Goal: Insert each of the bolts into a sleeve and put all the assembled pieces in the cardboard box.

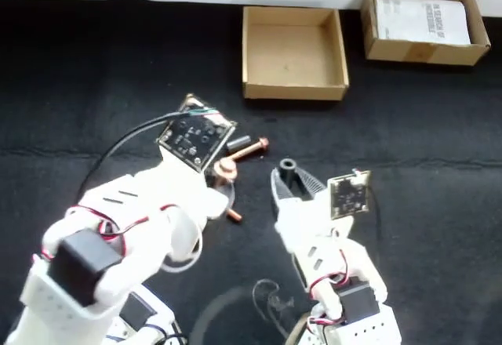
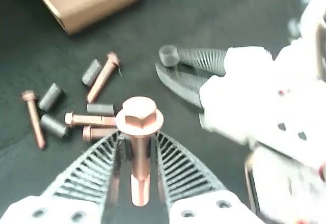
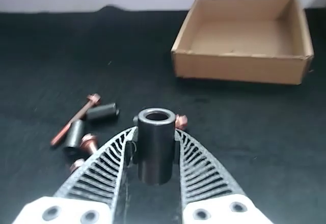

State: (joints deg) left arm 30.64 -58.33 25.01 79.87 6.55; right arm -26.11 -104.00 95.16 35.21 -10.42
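The left gripper (image 2: 138,138) is pinching a copper bolt (image 2: 138,117) by its shank, with the hex head sticking out past the fingertips. The right gripper (image 3: 155,132) is clamping a dark sleeve (image 3: 155,145) between its ribbed fingers, and the open bore is showing at the free end. Both are hanging over the black table cover (image 1: 408,204) on the arms' side of the cardboard box (image 1: 294,90), well apart from it. The held bolt and sleeve are sitting near each other without touching.

Loose bolts (image 2: 103,76) and loose sleeves (image 2: 50,96) are lying scattered on the cover, mostly between the box and the left gripper. One stray bolt (image 1: 234,215) is lying farther from the box than the grippers are. A second box (image 1: 423,51) with a printed sheet (image 1: 423,19) inside is sitting just beside the cardboard box, on the right arm's side.
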